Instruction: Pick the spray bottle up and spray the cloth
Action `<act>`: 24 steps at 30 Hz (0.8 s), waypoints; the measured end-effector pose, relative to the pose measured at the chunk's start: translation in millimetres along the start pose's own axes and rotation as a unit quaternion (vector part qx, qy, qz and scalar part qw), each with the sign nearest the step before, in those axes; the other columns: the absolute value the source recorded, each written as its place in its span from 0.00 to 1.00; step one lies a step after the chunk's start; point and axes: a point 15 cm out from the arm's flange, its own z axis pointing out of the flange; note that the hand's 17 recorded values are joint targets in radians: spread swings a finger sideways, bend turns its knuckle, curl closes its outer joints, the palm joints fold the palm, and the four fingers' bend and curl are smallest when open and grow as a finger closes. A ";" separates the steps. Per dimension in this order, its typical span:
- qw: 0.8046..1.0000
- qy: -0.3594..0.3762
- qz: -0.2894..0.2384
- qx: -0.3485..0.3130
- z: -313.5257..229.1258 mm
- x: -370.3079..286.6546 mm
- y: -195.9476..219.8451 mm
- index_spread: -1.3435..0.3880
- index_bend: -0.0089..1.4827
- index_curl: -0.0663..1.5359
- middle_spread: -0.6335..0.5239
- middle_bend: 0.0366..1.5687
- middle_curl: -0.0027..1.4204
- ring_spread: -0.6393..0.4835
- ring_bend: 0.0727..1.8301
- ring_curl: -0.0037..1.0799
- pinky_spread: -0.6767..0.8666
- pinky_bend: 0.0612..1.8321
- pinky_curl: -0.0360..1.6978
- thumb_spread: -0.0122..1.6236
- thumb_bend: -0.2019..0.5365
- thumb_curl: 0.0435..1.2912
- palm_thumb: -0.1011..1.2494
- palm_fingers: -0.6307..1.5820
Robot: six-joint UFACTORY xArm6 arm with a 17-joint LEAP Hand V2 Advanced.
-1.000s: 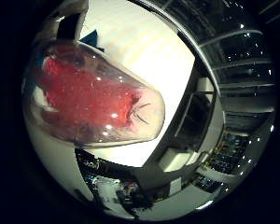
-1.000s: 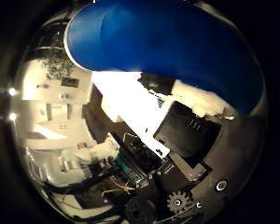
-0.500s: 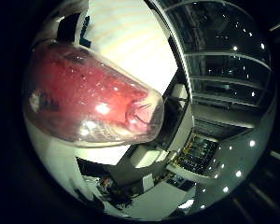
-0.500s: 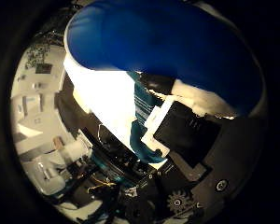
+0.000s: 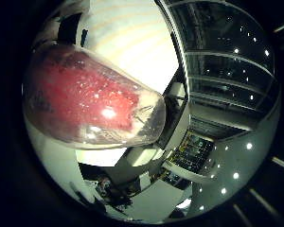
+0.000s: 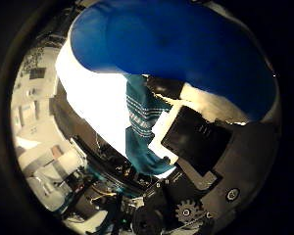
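I judge the pick-up done: the spray bottle fills the frame's left, close against my palm; the teal cloth lies mid-frame on the worktop, spraying still ahead; how the fingers sit, I cannot tell.

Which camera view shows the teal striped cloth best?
The thumb side palm view: the teal striped cloth lies on the white table, beyond the blue bottle part. The little finger side view shows only a sliver of it.
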 end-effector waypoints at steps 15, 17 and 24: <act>1.000 -0.005 0.012 0.013 -24.0 0.0 2.9 0.68 0.82 0.47 0.50 0.87 0.41 0.43 0.80 0.57 0.34 0.50 0.89 0.62 0.26 0.54 0.85 0.82; 1.000 -0.009 0.020 0.022 -34.4 1.8 0.1 0.68 0.82 0.47 0.50 0.87 0.41 0.43 0.80 0.57 0.34 0.50 0.89 0.62 0.26 0.54 0.85 0.82; 0.994 -0.071 0.055 0.068 -82.4 -7.8 -17.4 0.68 0.81 0.47 0.50 0.88 0.42 0.43 0.80 0.57 0.34 0.50 0.89 0.62 0.26 0.54 0.85 0.82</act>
